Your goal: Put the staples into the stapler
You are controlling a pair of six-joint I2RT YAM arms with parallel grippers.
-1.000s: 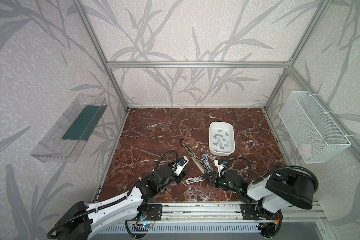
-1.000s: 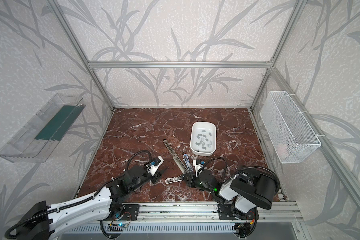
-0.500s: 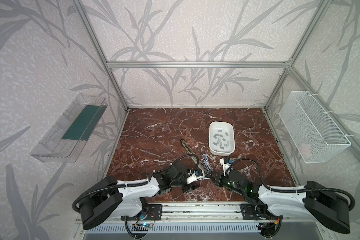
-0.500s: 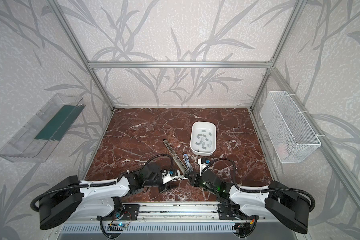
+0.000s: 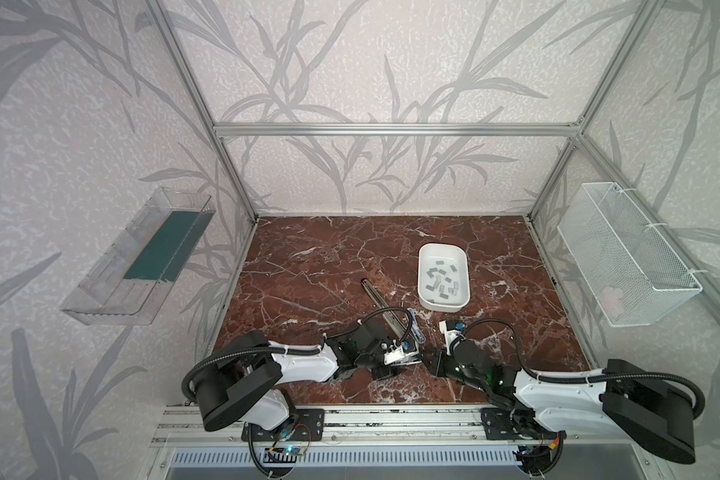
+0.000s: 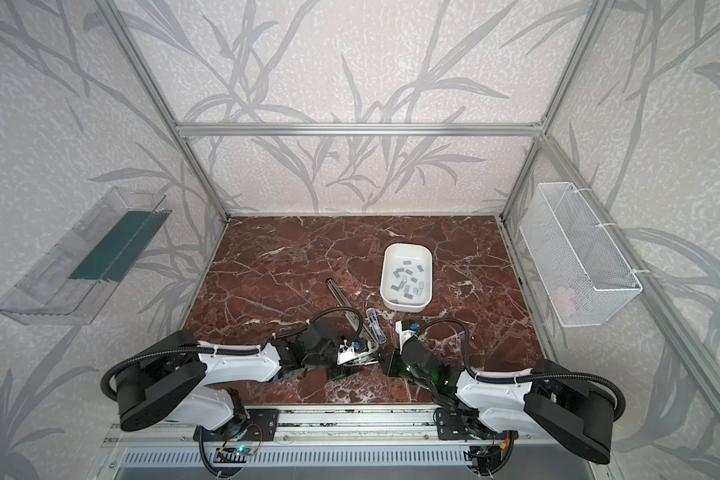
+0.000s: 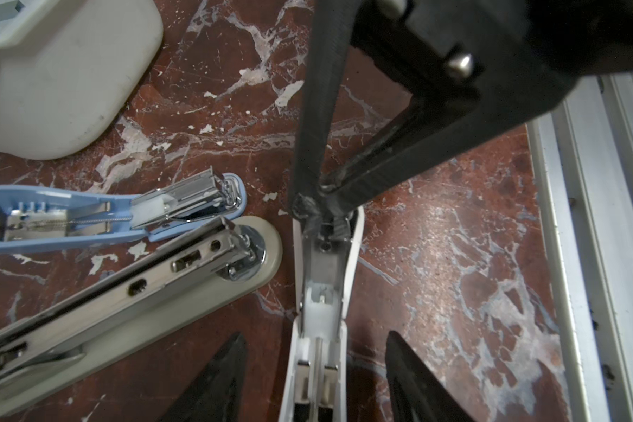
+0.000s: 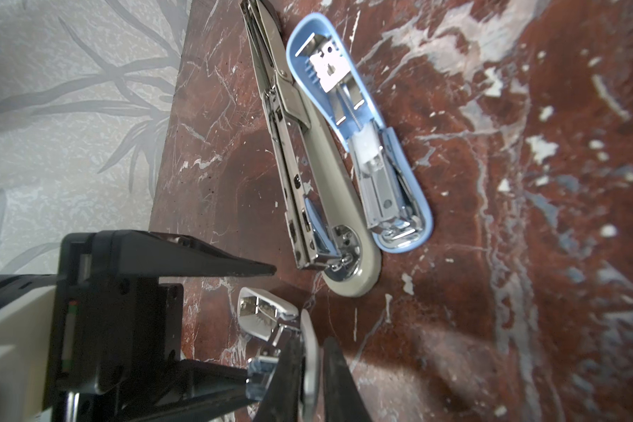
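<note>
Right gripper (image 7: 317, 212) is pinched on the tip of the small white plastic stapler (image 7: 320, 292). Left gripper (image 7: 315, 333) straddles its body, fingers spread, touching nothing. Looks like the opening step. The short grey metal staples (image 5: 441, 282) lie in the white oblong tray (image 5: 443, 246), well beyond both grippers. Next up, I'd say: pinch one strip and line it up with the channel

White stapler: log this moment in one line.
left tool open, straddling white stapler | right tool pinching its end | staples in tray
</note>
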